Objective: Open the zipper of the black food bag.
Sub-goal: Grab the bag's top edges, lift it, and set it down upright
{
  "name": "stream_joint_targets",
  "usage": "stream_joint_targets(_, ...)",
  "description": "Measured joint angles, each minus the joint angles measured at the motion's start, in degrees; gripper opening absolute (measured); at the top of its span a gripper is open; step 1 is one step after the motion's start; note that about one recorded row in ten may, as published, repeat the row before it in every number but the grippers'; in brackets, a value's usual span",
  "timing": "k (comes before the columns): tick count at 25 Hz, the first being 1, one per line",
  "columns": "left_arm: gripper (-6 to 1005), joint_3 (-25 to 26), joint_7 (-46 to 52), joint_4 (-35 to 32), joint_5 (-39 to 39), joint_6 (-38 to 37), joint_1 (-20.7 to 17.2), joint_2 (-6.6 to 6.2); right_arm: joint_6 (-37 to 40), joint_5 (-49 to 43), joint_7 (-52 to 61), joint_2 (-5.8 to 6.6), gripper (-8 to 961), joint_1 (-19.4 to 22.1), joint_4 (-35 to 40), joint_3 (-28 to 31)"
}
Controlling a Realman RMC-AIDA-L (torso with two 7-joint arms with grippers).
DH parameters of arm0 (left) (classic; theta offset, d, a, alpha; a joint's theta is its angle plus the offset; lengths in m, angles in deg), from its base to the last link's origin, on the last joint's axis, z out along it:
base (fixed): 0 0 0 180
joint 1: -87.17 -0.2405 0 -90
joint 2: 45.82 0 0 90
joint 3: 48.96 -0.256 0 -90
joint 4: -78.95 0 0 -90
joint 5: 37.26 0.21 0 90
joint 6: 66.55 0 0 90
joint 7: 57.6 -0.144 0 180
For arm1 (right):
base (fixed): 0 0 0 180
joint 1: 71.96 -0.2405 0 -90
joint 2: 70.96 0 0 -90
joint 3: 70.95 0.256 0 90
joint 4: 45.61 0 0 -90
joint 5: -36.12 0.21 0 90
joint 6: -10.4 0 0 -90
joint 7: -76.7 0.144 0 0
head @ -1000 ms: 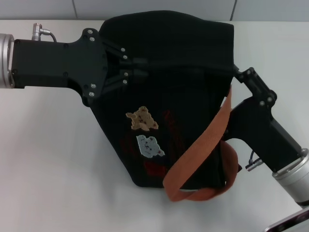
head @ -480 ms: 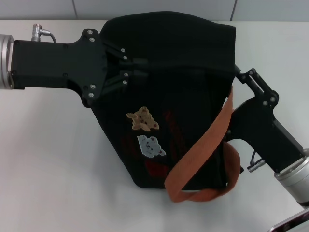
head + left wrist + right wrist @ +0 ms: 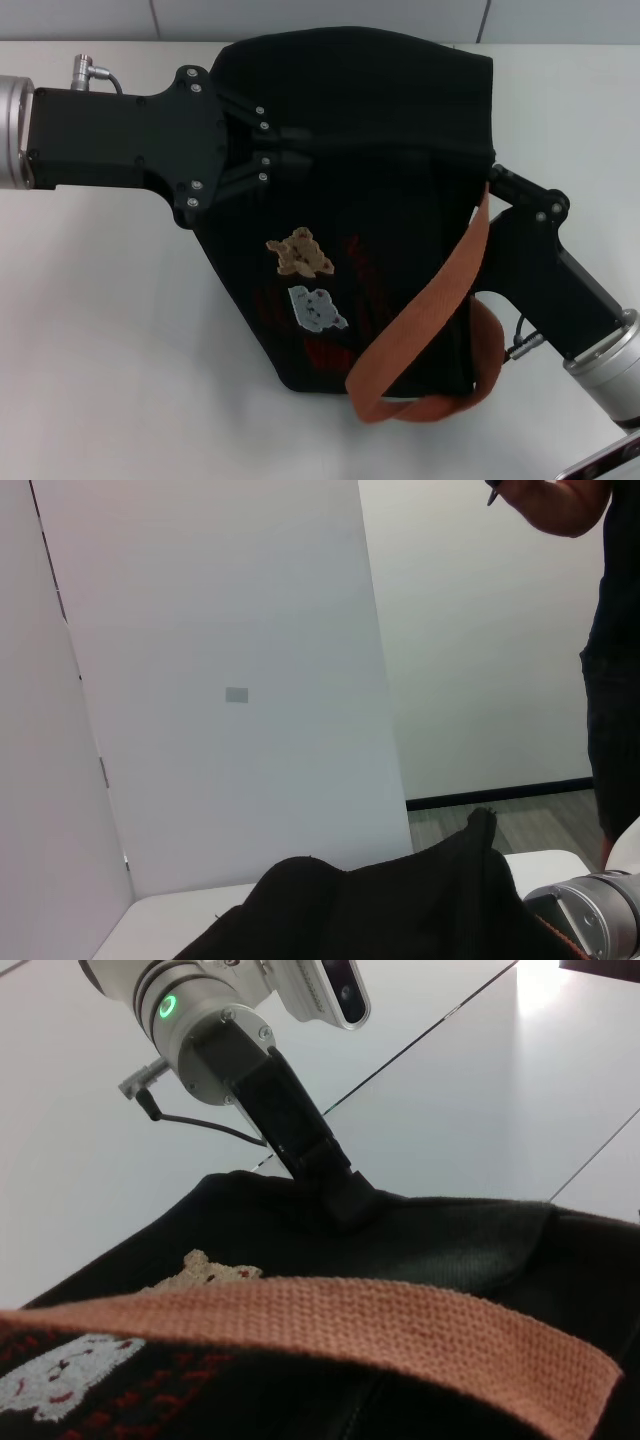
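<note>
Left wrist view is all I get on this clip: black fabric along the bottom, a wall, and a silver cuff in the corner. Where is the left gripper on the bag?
Observer: In the head view the left gripper reaches in from the robot's left and sits on the upper left part of the black bag.
Operator: And the other arm?
Observer: The right gripper is at the bag's right edge, just above where the orange strap crosses it.
Operator: Can you see the zipper pull?
Observer: No, none of the views shows it. The side facing the head camera is the one with the bear patches.
</note>
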Motion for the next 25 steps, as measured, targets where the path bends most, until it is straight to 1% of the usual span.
stream_joint_targets(4, 93, -0.09, 0.0, 0.19, -0.01, 0.08, 0.1, 0.0, -0.65, 0.0, 0.02, 0.0, 338, -0.27, 0.02, 0.02)
stream_joint_targets(6, 93, -0.11, 0.0, 0.19, -0.01, 0.07, 0.11, 0.0, -1.04, 0.0, 0.03, 0.0, 121, -0.4, -0.02, 0.04)
stream_joint_targets(17, 93, -0.12, 0.0, 0.19, 0.0, 0.27, 0.12, 0.0, -1.24, 0.0, 0.03, 0.0, 18, -0.44, 0.11, 0.04)
stream_joint_targets(25, 93, 0.24, -0.04, 0.19, 0.04, 0.38, 0.13, 0.0, -2.37, 0.0, 0.03, 0.0, -1, -0.59, 0.23, 0.35)
